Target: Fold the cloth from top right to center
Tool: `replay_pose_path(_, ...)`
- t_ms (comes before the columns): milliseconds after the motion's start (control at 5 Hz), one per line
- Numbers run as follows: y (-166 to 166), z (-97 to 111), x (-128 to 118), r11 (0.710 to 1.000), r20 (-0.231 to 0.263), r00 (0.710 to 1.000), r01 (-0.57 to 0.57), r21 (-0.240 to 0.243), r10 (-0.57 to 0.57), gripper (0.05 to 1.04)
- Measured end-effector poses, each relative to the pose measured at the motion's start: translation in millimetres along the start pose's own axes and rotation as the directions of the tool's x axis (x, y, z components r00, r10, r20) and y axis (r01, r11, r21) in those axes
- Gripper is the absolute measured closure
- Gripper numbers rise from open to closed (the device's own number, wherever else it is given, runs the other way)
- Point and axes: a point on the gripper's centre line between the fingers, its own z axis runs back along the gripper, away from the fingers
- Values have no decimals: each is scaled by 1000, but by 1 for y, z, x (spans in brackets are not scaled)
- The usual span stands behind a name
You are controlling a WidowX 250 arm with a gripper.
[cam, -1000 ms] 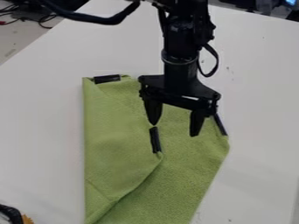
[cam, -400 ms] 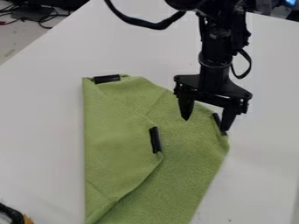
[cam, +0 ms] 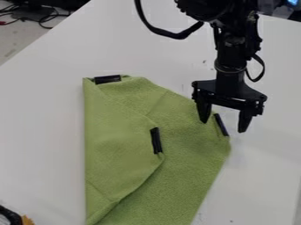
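Presently, gripper point(cam: 222, 127) near the black strip point(cam: 221, 125) by the right corner of the green cloth point(cam: 191, 151), jaws released, apart.

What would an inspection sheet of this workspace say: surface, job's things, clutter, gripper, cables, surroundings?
Surface: smooth white tabletop, a few small dark specks.
Job's things: green textured cloth with a flap folded over on its left side; short black strips at top left, middle and right edge.
Clutter: black-and-orange object, lower-left corner, cut off by the view's edge.
Gripper: black two-finger gripper, fingers spread near the right strip; contact unclear.
Cables: thick black cable looping beside the arm; thin black and red cables, upper left.
Surroundings: grey floor, upper left.
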Motion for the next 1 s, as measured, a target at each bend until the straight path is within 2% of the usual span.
replay_pose_path(400, 2, -2, 4, 1000, -40, 999, 30, -1, -30, 121)
replay_pose_path(600, 2, -10, 3, 999, -71, 997, 42, -9, -42, 394)
replay_pose_path(800, 3, -10, 8, 999, -86, 995, 51, -12, -52, 698)
replay_pose_path(1000, 3, -15, 12, 998, -109, 992, 66, -15, -67, 906)
